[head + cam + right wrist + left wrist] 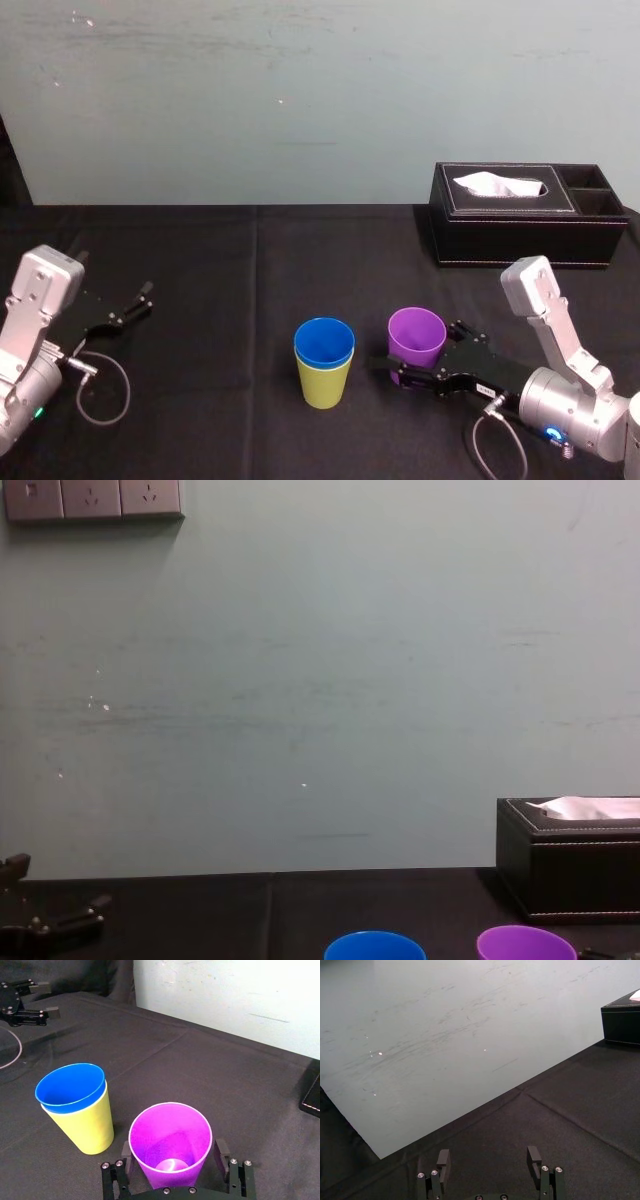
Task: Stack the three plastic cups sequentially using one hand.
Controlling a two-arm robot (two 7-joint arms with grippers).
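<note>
The blue cup (324,340) is nested inside the yellow-green cup (324,386), and both stand upright near the table's middle. Just to their right stands the purple cup (416,335), upright and on its own. My right gripper (405,368) is low on the table with its jaws on either side of the purple cup's lower half. In the right wrist view its fingers (221,1152) stand beside the purple cup (170,1135) with a small gap, so the right gripper (171,1154) is open. The blue cup (71,1087) sits beside it. My left gripper (135,305) rests open at the far left.
A black leather tissue box (530,215) stands at the back right, behind the right arm. A black cloth (260,270) covers the table, with a pale wall behind it. A loose cable (100,385) loops beside the left arm.
</note>
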